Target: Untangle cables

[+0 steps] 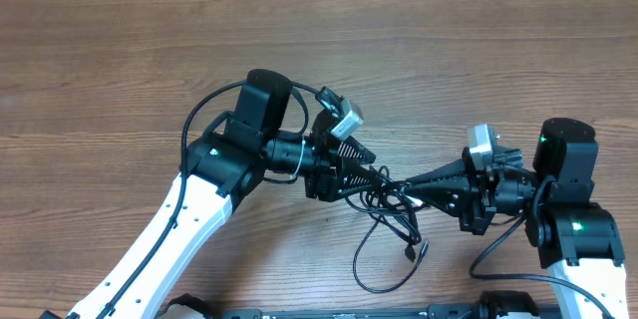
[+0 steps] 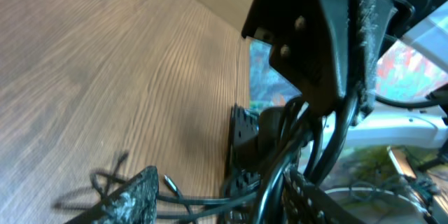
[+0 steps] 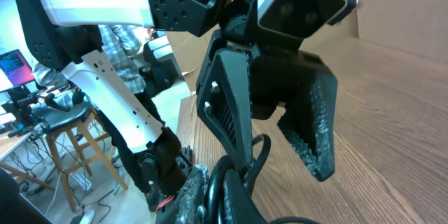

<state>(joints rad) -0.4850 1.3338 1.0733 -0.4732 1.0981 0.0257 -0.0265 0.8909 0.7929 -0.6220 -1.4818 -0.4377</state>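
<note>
The cables (image 1: 391,207) are thin black cords knotted at mid-table, with one long loop (image 1: 374,277) trailing toward the front edge and a small plug end (image 1: 415,252) hanging loose. My right gripper (image 1: 393,185) points left and is shut on the cables, which run up between its fingers in the right wrist view (image 3: 222,189). My left gripper (image 1: 367,173) faces it from the left, its jaws apart around the knot. In the left wrist view cords (image 2: 203,197) cross the gap between its fingers, and another plug tip (image 2: 168,180) shows there.
Bare wooden table (image 1: 120,70) spreads to the left, back and right. The two grippers are almost touching at the knot. The arms' own thicker black wires (image 1: 199,120) arc beside the left arm. Beyond the table's edge stand stools and other equipment (image 3: 63,119).
</note>
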